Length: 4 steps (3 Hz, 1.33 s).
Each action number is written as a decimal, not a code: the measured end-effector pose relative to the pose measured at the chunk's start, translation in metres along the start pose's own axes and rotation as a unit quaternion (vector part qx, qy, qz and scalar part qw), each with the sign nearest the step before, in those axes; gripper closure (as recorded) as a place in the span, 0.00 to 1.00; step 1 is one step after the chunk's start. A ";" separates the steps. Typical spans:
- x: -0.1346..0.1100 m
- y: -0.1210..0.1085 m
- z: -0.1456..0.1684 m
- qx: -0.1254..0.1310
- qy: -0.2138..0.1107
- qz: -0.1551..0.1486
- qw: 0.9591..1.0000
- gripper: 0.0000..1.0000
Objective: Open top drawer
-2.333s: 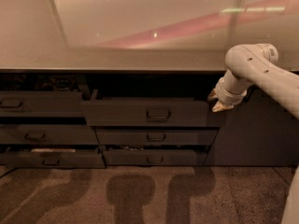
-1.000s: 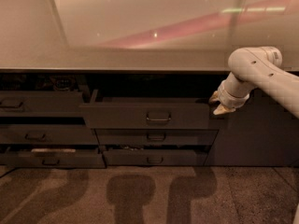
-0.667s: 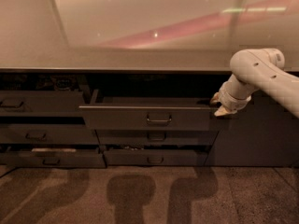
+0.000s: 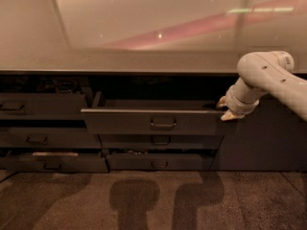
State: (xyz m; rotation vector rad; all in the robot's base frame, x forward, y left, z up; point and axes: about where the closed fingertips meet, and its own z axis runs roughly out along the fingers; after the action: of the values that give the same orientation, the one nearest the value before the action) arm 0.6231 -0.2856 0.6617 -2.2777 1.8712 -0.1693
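Gripper [image 4: 226,108] sits at the far end of the top drawer [image 4: 124,122] front, at its upper corner, just under the counter [image 4: 144,63] lip. The two fingertips [image 4: 229,115] are parted with a moderate gap. One tip is behind the front, over the tray. The other is at the end edge. It looks like a hook on the panel, not a clamp, and I can't confirm contact.

The drawer is partly out: the front stands proud of the slimmer drawers [image 4: 160,141] below the fingers, and a strip of tray shows behind it. The loop handle [image 4: 163,123] is well away from the fingers, mid-front, and unused.

Risks from here:
- The pull is off-centre, at the corner rather than the handle. That puts a yaw load on the slides, so the drawer could rack and bind before full travel.
- A hook with no squeeze means the inner finger can slip off the end edge if the pull path drifts outward, and the drawer stalls half open.
- The wrist [image 4: 242,96] is close under the counter edge above the fingers, so any lift while pulling risks a bump.
- The cabinet panel [image 4: 261,138] beside the outer finger could catch that tip.
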 end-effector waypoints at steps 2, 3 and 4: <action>0.000 0.006 -0.002 0.000 0.000 -0.002 1.000 1.00; 0.000 0.005 -0.003 0.000 0.000 -0.002 1.000 1.00; 0.000 0.012 -0.002 0.001 -0.001 -0.005 1.000 1.00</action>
State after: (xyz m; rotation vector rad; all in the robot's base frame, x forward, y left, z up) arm 0.6109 -0.2878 0.6610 -2.2847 1.8587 -0.1696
